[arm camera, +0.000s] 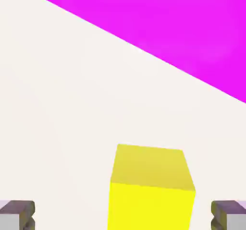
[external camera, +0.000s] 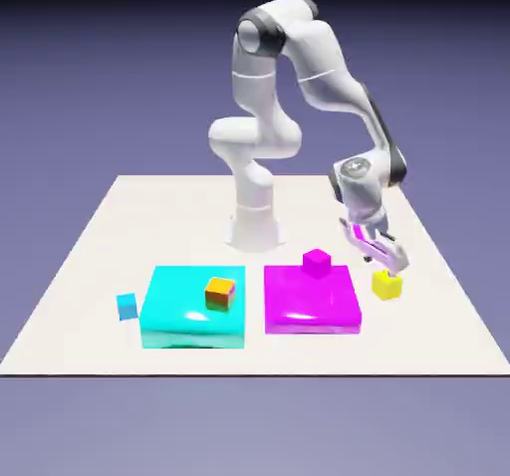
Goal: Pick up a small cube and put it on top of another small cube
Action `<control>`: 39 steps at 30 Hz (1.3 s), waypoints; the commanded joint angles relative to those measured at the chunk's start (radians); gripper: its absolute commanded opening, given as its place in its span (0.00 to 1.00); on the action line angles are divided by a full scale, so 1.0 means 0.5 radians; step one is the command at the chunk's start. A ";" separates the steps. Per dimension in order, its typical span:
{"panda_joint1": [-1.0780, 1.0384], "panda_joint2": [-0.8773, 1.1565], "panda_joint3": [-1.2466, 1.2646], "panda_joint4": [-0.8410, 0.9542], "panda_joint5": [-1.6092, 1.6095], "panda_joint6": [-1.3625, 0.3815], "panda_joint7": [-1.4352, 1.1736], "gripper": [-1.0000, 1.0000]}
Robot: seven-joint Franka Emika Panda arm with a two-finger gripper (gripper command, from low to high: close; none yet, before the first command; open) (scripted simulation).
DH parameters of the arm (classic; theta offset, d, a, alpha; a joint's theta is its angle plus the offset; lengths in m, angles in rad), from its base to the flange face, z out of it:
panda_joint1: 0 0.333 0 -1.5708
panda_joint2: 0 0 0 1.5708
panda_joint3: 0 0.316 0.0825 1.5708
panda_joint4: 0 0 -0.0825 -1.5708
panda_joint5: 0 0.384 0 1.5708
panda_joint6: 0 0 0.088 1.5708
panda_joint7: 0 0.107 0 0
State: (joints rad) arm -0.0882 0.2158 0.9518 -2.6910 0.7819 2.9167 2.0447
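Note:
The small yellow cube (external camera: 387, 285) rests on the white table just off the right edge of the big magenta slab (external camera: 311, 303). The small magenta cube (external camera: 318, 262) stands on the slab's far edge. My gripper (external camera: 391, 268) hangs tilted directly over the yellow cube, open. In the hand view the yellow cube (arm camera: 151, 188) sits low between my two grey fingertips (arm camera: 17, 214), with wide gaps on both sides, so nothing is gripped. The slab (arm camera: 182, 27) fills that view's upper right.
A big cyan slab (external camera: 192, 308) lies at the exterior view's left, carrying an orange cube with coloured faces (external camera: 220, 293). A small blue cube (external camera: 127, 307) stands on the table left of it. The table's front edge runs below both slabs.

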 commanded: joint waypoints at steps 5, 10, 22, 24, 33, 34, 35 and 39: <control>0.230 0.362 -0.216 0.083 -0.112 0.290 0.011 0.50; 0.380 0.599 -0.357 0.138 -0.186 0.479 0.017 0.00; 0.009 -0.072 -0.060 -0.015 -0.024 -0.086 -0.066 0.00; 0.027 -0.217 -0.180 -0.046 -0.072 -0.259 -0.199 0.00; 0.107 -0.870 -0.718 -0.182 -0.289 -1.035 -0.798 0.00; 0.116 -0.942 -0.778 -0.197 -0.313 -1.121 -0.864 0.00; 0.125 -1.015 -0.838 -0.213 -0.337 -1.207 -0.930 0.00; 0.161 -1.305 -1.078 -0.273 -0.433 -1.552 -1.196 0.00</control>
State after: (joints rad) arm -0.0079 -0.4365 0.4130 -2.8277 0.5682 2.1414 1.4451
